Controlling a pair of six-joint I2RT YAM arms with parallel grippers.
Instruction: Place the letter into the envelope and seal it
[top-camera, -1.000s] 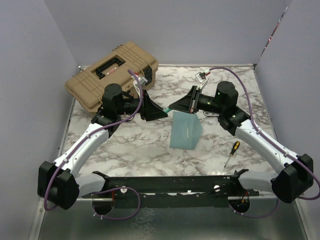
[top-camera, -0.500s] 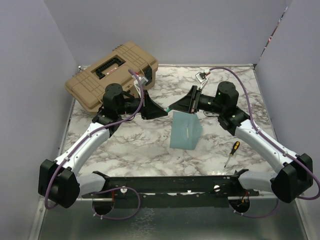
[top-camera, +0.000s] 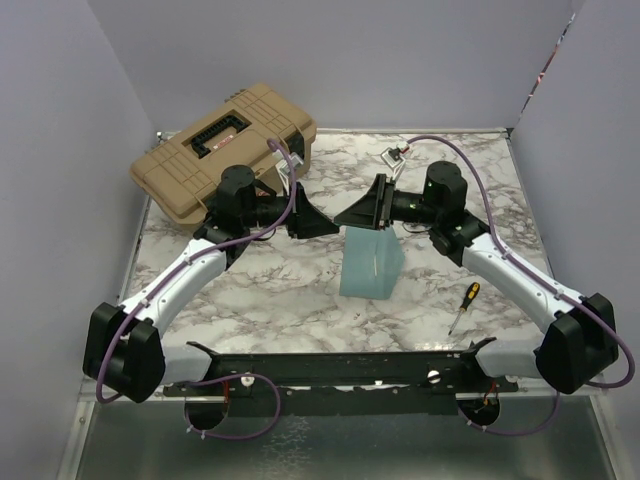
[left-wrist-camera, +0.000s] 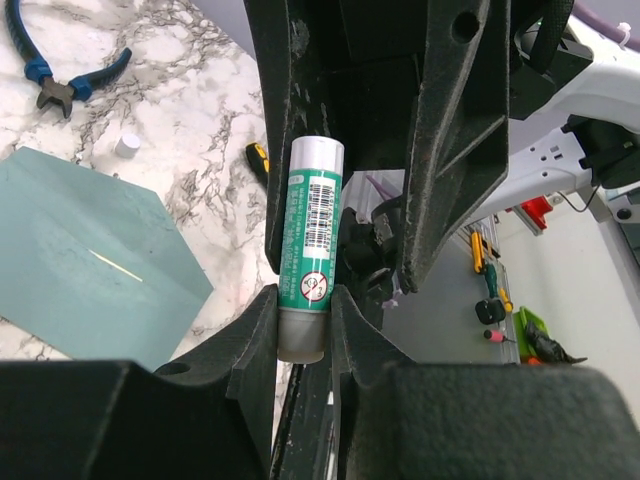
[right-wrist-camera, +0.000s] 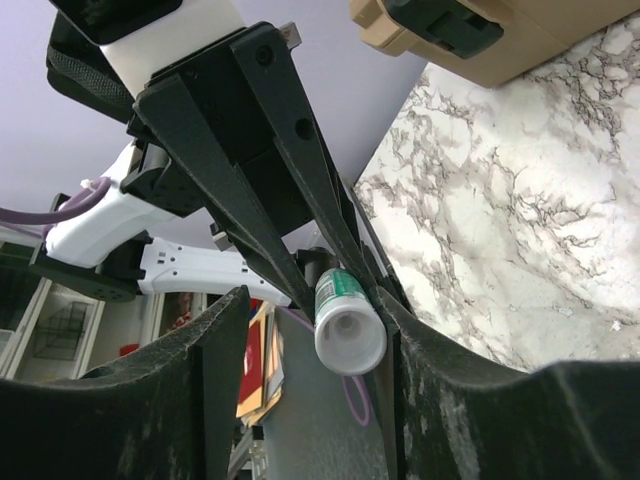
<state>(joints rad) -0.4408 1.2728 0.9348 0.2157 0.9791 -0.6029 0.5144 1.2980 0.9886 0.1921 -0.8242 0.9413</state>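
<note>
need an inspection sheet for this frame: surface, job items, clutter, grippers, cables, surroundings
Surface: marble-pattern tabletop, flat.
Job's things: envelope lies flat at centre, flap state unclear; letter not seen in any view.
Clutter: tan toolbox back left; screwdriver right of the envelope; blue-handled pliers and a small white cap on the marble beyond the envelope.
Grippers: left gripper shut on a glue stick; right gripper open, one finger either side of the stick's other end, in the air over the envelope's far edge.
Cables: purple cables run along both arms, looping free above the wrists.
Surroundings: plain lavender walls on three sides.
</note>
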